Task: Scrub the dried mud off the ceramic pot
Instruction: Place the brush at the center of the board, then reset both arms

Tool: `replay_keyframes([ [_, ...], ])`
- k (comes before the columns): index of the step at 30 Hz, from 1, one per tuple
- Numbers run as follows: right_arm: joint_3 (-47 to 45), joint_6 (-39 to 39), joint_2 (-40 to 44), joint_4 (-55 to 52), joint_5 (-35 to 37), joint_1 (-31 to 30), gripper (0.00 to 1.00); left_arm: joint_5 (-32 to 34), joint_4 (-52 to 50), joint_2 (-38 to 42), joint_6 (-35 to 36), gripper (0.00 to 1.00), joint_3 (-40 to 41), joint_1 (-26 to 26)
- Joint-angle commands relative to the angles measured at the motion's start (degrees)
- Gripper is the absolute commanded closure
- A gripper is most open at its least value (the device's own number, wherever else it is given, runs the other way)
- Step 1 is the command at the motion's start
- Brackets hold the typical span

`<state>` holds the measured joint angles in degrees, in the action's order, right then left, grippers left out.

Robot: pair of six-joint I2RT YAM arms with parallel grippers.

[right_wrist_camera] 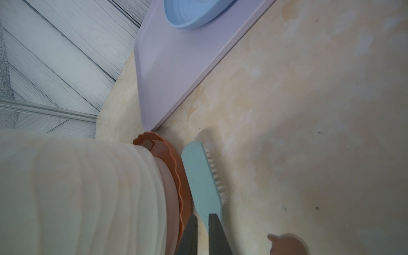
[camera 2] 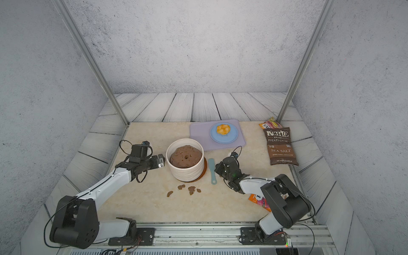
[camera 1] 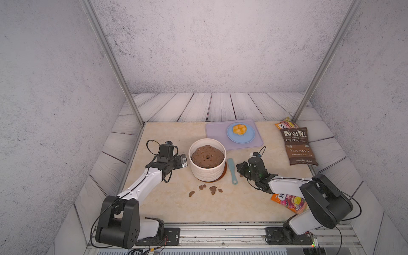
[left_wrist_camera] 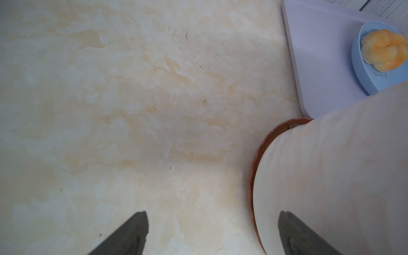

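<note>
Right claw [right_wrist_camera: 203, 215]: jaws narrowly apart, nothing in the gap; one brush on the table just left of the claw. Left claw [left_wrist_camera: 213, 214]: jaws wide apart, just left of one ceramic pot [camera 1: 207, 174], mid-tabletop [camera 1: 167, 205]. Dried mud [camera 1: 213, 188]: about five flakes on the near side of the pot; another, blurred and cut off, by the right claw.

Surfaces: ceramic pot [camera 1: 206, 172] matt, ribbed; brush [right_wrist_camera: 202, 176] smooth plastic, probably; saucer [right_wrist_camera: 176, 159] matt; table [camera 1: 167, 205] marble-look, slight sheen.
</note>
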<state>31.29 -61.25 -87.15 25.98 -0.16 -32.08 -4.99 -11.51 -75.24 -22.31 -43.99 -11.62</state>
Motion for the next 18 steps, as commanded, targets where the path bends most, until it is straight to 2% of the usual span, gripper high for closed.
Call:
replay_keyframes([
  [1,-0.14,1.27,0.77,-1.66,-0.45,-0.27,0.82,-0.25,-0.22,-0.63,0.64,0.02,0.43,0.70],
  [6,3.23,8.80,4.18,-11.16,1.95,0.21,0.68,1.81,-1.15,-0.43,1.22,0.02,0.26,2.15],
  [9,6.15,18.09,8.35,-19.40,6.25,1.31,0.57,2.11,-1.02,0.26,2.44,0.02,-0.23,3.26],
  [11,8.39,25.20,11.09,-24.98,8.57,2.92,0.45,3.14,-0.79,0.47,3.38,0.02,-0.46,3.73],
  [15,11.82,39.73,14.97,-32.29,10.69,9.71,0.27,5.86,2.25,-0.38,5.42,0.02,-0.06,4.46],
  [18,12.39,47.54,16.03,-31.80,10.11,16.44,0.22,9.29,4.99,-1.67,7.70,0.02,-0.57,4.80],
])
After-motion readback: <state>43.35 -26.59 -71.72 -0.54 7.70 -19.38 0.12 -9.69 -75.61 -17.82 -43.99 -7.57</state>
